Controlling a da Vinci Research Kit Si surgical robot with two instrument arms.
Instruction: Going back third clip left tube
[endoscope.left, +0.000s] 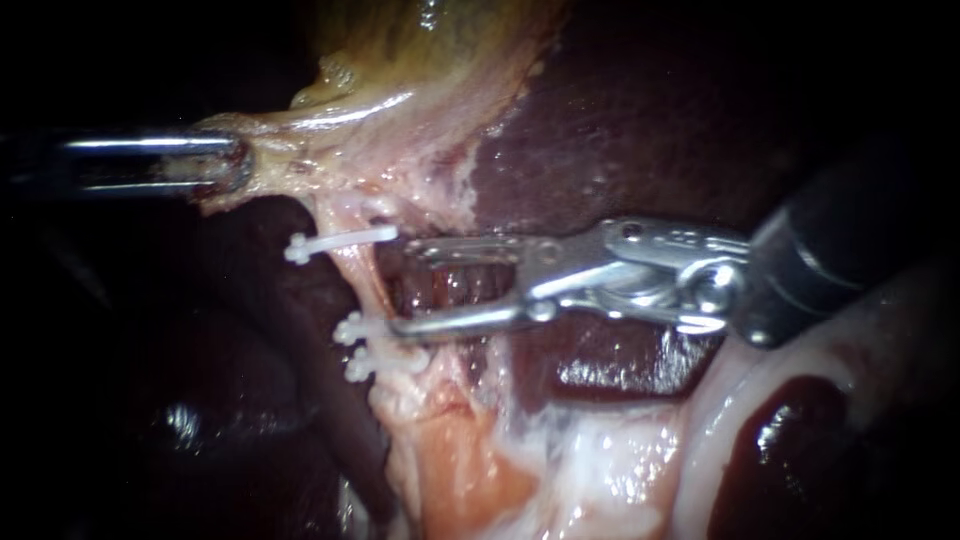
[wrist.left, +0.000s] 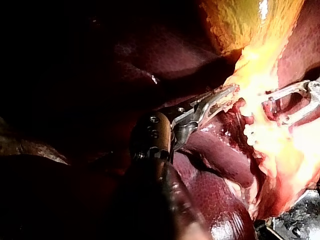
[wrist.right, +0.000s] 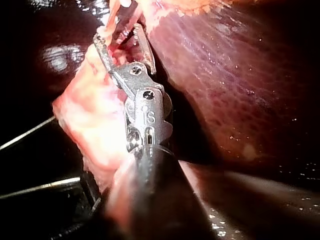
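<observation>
Endoscope view, left to right. Your left instrument enters from the left edge with its shaft level. Its tip is sunk in the pale tissue below the yellow-green gallbladder. The left wrist view confirms it: the left instrument has its jaws together, clamped on the edge of the pale tissue. Next to the right, the tube runs down from the pale tissue, pale pink and slanting slightly rightward. 3 white clips sit across it. The upper clip is near the top of the tube. The middle clip and lower clip sit close together further down, well apart from the upper one. A bare stretch of tube lies between the upper and middle clips. Your right instrument comes in from the right with its jaws apart and nothing gripped. Its jaw tips stand just right of the tube, level with the bare stretch. The upper jaw's tip is just beside the right end of the upper clip. The lower jaw's tip is at the right end of the middle clip; I cannot tell whether they touch. Dark red tissue shows through the gap between the jaws. In the right wrist view the right instrument shows the same jaws spread in a V, with pale tissue beside and under them. Dark maroon liver lies behind the right instrument's shaft.
</observation>
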